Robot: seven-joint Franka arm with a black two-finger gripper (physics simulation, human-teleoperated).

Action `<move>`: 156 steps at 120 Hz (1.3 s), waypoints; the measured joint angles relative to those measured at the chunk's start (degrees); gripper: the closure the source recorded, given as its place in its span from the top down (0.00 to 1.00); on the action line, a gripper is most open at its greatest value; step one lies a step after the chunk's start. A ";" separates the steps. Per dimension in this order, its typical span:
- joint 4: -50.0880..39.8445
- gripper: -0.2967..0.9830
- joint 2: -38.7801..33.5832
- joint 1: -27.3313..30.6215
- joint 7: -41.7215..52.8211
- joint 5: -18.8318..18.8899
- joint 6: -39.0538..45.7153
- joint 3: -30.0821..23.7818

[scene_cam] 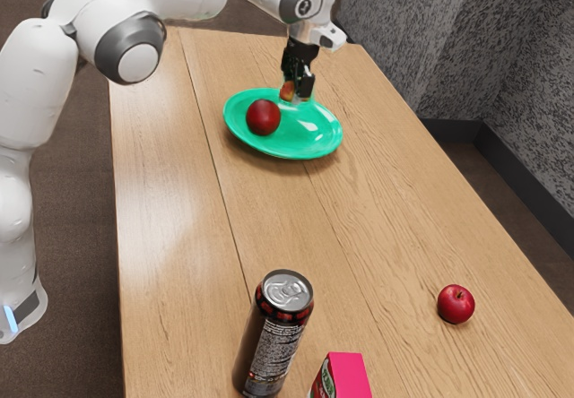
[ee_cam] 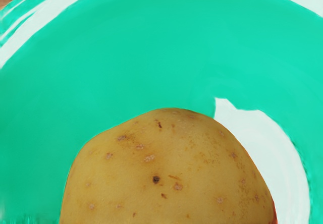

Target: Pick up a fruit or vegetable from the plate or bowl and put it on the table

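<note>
gripper (scene_cam: 297, 93): pointing down over the plate, which fits going for the veg in there. Clenched, released or grasping? honestly can't tell from here
potato (ee_cam: 166, 168): big and right at the jaws in the wrist view, so either held or just under them, my guess is it's the pick. There's an orange-brown patch (scene_cam: 288, 90) by the jaws in the exterior view, probably the same spud
potato's lie: rounded side faces out from under the jaws toward bare plate. Long axis, no idea, part of it is cut off
plate (scene_cam: 324, 138): below the jaws, basically corralling the round stuff so it won't roll
red fruit (scene_cam: 263, 117): on the plate, near the jaws, left alone I'd guess
apple (scene_cam: 456, 304): on the table (scene_cam: 377, 237), well apart from the jaws, loose
can (scene_cam: 273, 344): upright on its base, also far from the jaws
</note>
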 joint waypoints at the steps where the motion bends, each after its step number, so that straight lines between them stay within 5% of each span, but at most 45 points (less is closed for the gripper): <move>1: 0.00 0.50 -0.34 0.00 -0.04 0.02 -0.12 0.00; 35: -0.18 0.50 -8.34 -6.83 -1.48 1.56 -5.98 -0.98; 50: -0.35 0.50 -10.41 -9.38 -2.63 3.46 -8.63 -6.34; 75: -0.42 0.50 -10.25 -10.04 -5.13 5.64 -10.75 -16.83; 114: -0.43 0.49 -4.89 -13.38 -8.62 6.18 -4.29 -18.66; 156: -0.33 0.73 -5.08 -13.25 -11.01 5.13 -2.39 -18.60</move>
